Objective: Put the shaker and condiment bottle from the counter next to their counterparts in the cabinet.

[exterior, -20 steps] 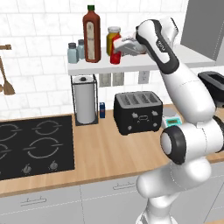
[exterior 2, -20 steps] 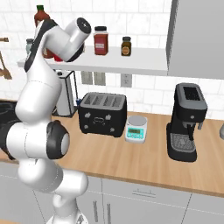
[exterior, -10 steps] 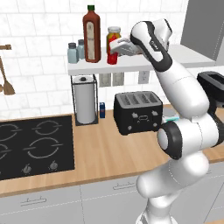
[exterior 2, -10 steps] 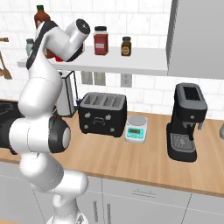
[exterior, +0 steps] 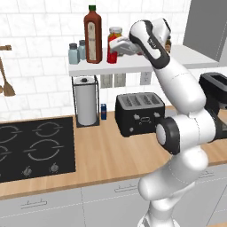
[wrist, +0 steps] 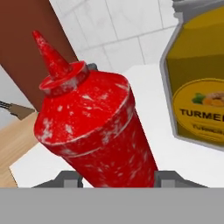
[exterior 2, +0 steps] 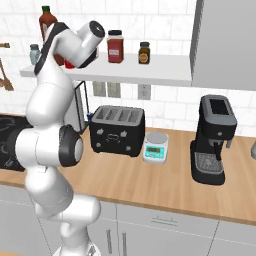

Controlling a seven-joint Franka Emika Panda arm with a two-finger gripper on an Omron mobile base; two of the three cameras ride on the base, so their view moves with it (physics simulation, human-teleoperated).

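The all-red condiment bottle sits between my two finger tips, and my gripper is shut on it. From the left base it shows as a small red bottle at the white cabinet shelf, just right of the tall dark-red bottle with a green cap, with my gripper at its side. Whether its base rests on the board I cannot tell. The pale shaker stands on the shelf's left end, beside a slightly darker blue shaker. The counter lies below.
A yellow turmeric jar stands close beside the held bottle. Further right on the shelf are a red jar with a black lid and a small brown jar. A paper-towel holder, toaster, scale and coffee machine stand on the counter.
My gripper has carried the red bottle a little to the left along the shelf, closer to the tall dark-red bottle. Everything else stays in place.
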